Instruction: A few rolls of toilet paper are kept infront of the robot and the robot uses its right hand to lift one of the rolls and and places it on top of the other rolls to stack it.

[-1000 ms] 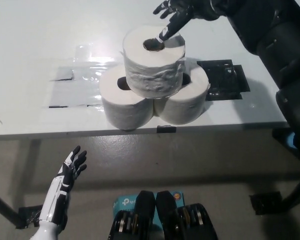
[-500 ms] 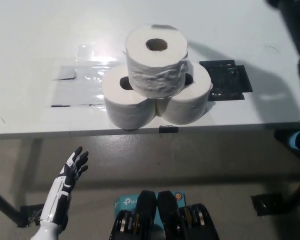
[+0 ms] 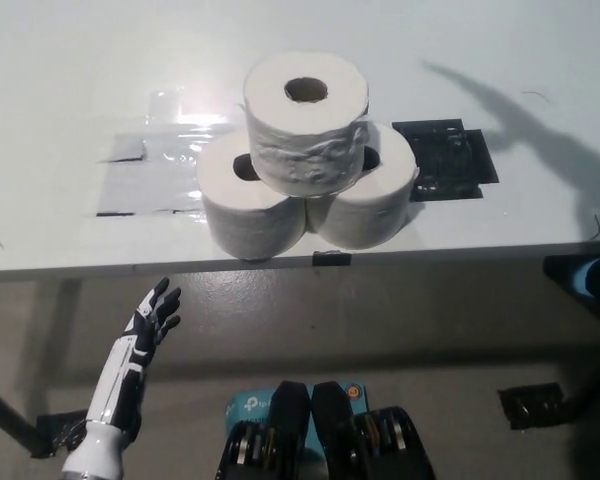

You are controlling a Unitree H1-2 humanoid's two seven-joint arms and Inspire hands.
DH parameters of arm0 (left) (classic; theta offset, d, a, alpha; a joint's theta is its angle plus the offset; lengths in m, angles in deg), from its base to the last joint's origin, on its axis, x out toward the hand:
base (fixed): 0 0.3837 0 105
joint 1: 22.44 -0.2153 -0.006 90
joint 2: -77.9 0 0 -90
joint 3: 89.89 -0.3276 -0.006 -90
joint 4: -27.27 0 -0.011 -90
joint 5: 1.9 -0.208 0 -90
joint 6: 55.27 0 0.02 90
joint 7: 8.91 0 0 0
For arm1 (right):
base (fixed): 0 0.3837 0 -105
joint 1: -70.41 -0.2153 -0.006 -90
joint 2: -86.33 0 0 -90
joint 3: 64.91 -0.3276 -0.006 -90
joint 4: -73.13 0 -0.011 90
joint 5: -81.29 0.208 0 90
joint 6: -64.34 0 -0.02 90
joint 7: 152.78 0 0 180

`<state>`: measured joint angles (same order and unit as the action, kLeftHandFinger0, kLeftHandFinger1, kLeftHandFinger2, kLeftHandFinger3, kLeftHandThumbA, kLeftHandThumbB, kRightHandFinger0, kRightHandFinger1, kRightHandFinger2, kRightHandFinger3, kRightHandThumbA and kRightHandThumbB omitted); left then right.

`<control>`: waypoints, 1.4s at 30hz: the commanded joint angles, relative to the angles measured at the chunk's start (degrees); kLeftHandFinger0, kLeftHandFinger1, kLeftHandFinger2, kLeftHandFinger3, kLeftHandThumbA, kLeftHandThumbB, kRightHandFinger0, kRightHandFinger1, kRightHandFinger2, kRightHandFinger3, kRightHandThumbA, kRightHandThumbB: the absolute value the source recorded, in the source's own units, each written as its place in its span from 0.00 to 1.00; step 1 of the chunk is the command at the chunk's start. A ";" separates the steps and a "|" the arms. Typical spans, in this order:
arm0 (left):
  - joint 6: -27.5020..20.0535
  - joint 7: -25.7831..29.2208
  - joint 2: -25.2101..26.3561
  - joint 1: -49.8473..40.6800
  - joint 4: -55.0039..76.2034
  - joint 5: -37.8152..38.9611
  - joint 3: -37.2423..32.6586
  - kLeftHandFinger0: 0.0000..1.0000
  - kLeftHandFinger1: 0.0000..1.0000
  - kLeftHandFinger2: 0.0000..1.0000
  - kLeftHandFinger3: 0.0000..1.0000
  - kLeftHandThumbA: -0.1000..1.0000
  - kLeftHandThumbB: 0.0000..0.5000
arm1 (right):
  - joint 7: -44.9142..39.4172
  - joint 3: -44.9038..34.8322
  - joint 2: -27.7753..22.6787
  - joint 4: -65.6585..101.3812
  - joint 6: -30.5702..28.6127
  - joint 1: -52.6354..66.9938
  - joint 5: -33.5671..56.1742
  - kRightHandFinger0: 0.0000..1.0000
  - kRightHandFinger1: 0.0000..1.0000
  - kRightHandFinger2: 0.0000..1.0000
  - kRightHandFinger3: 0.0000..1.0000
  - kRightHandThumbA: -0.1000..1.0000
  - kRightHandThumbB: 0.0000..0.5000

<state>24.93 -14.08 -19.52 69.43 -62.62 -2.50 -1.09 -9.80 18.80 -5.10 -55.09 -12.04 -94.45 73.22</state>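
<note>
Top white paper roll sitting upright across two white rolls near the white table's front edge. Could tip and fall if bumped. White left hand low, fingers spread, empty. Right hand unseen.

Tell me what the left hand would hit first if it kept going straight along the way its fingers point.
Probably the table's front edge. The left hand is open below that edge, fingers pointing up and slightly right. Depth is unclear, so it might pass under the tabletop instead. The stacked rolls lie further right.
</note>
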 commanded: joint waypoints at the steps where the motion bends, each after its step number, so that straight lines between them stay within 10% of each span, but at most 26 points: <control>1: -1.32 1.20 -0.08 9.74 -2.57 2.40 2.47 1.00 1.00 1.00 1.00 1.00 0.22 | 7.10 -25.80 -11.89 66.07 3.92 18.56 16.55 1.00 1.00 1.00 1.00 1.00 0.59; 13: -1.58 0.96 0.07 13.25 -5.65 3.15 3.05 1.00 1.00 1.00 1.00 1.00 0.30 | 17.15 -32.18 -0.61 81.88 -1.41 46.72 36.29 1.00 1.00 1.00 1.00 1.00 0.64; 23: -2.38 0.08 0.85 14.80 -7.43 2.73 2.99 1.00 1.00 1.00 1.00 1.00 0.34 | 16.37 -23.29 11.59 79.69 -7.81 59.42 29.40 1.00 1.00 1.00 1.00 1.00 0.80; 32: -2.77 -0.74 0.72 7.21 -5.06 1.87 1.92 1.00 1.00 1.00 1.00 1.00 0.31 | 11.45 -11.96 19.70 58.52 -17.22 70.45 14.26 1.00 1.00 1.00 1.00 1.00 0.67; 42: -3.41 -1.14 1.18 2.42 -3.66 1.41 1.50 1.00 1.00 1.00 1.00 1.00 0.24 | 14.37 -4.86 21.16 40.41 -25.12 66.86 8.42 1.00 1.00 1.00 1.00 1.00 0.27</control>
<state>24.92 -14.15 -19.45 72.96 -69.25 -2.01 0.26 0.09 10.34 15.08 -10.76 -24.77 -24.82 83.29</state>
